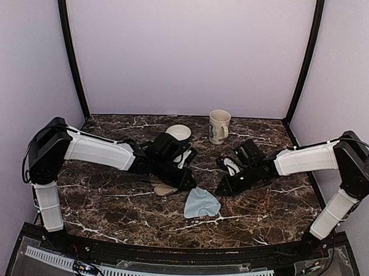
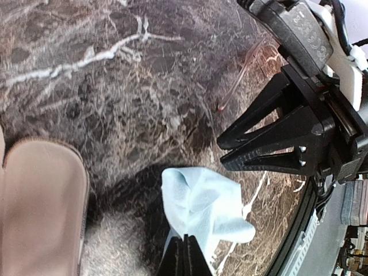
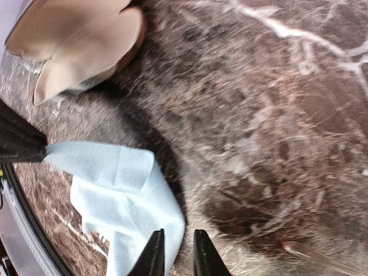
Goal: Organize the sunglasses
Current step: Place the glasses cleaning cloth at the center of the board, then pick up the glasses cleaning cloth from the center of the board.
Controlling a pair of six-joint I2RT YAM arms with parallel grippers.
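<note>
**Desk:** What surrounds the two arms on the marble table [image 1: 109, 202]?

**Photographer:** One cream mug [image 1: 219, 126] and one white bowl [image 1: 179, 132] stand toward the far edge, near each other but apart. One tan case [image 2: 40, 213] lies under the left arm, which covers most of it from above. One blue cloth [image 1: 201, 204] lies crumpled between the grippers.

**Desk:** And the grippers?

**Photographer:** The left gripper [image 2: 184, 256] is clamped on a corner of the cloth. The right gripper [image 3: 174, 253] has its jaws parted by a narrow gap at the cloth's opposite edge, with nothing seen between them.

**Desk:** Where are the sunglasses?

**Photographer:** I cannot make them out. From above, both forearms hide parts of the table. One thin wire with a reddish tip [image 3: 286, 247] lies on the marble just beside the right gripper. I cannot tell whether it belongs to them.
</note>
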